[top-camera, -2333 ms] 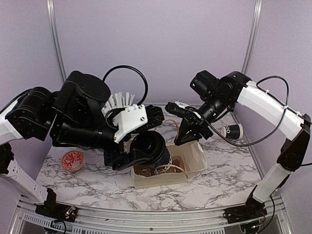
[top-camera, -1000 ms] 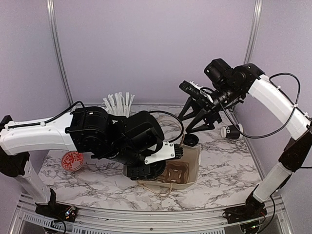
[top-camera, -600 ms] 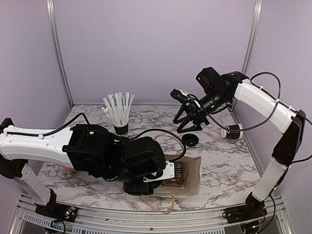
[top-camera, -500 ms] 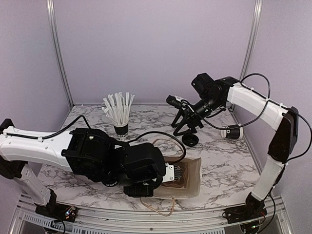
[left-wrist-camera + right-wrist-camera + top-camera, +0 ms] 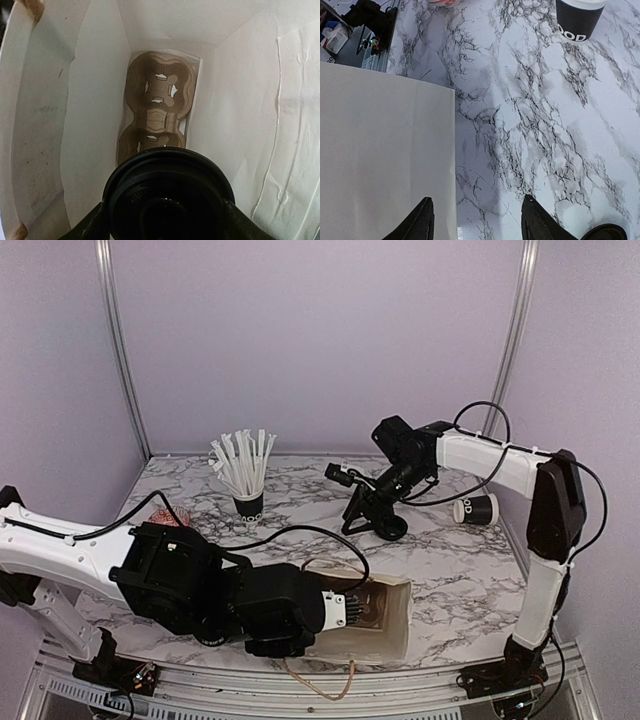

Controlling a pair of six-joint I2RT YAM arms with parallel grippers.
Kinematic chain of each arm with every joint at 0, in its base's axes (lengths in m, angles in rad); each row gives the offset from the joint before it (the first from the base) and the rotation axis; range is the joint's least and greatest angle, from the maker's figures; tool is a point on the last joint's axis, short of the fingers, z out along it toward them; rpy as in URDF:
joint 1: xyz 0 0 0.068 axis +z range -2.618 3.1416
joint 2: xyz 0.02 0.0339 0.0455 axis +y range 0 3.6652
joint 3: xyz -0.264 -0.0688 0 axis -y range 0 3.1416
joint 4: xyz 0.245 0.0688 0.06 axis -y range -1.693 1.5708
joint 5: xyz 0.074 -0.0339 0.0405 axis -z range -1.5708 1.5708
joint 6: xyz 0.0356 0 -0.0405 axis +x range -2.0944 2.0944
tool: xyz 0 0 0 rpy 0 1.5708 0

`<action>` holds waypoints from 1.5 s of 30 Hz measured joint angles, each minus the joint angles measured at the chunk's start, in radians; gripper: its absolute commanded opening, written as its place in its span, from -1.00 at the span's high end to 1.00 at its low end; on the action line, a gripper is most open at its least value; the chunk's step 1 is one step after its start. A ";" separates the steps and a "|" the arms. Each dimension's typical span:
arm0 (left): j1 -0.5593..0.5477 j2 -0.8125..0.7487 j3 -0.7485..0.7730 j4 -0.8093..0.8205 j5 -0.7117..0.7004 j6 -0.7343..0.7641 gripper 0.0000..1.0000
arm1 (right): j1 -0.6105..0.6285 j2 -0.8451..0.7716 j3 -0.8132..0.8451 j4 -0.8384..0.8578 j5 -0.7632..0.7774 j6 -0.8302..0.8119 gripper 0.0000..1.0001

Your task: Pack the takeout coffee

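Top external view has the tabletop (image 5: 470,570) carrying the cream paper bag (image 5: 395,625), which stands upright near the near edge with its mouth facing up. That arm runs low along the same edge from the near-left corner, its wrist at the bag's mouth. Inside the bag, the left gripper (image 5: 165,230) is closed wide around the takeout coffee (image 5: 167,185), and the cardboard carrier (image 5: 157,107) sits flat on the bag's bottom.

I judge the step to be seating the cup. Push straight down the bag's middle, clear of the walls, toward the nearer socket, and release only once the base is home.

The right arm (image 5: 500,455) folds in from the near-right corner toward mid-tabletop. The right gripper (image 5: 480,220) is well above the surface, fingers apart and empty, near a loose black lid (image 5: 391,528).
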 measured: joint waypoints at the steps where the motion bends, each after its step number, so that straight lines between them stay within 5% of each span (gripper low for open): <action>1: -0.002 -0.006 -0.008 0.007 0.000 -0.002 0.26 | 0.005 0.012 -0.004 0.005 0.010 0.006 -0.14; 45: 0.020 -0.102 -0.355 0.418 -0.140 0.195 0.25 | 0.090 0.256 -0.061 0.117 -0.039 0.097 -0.11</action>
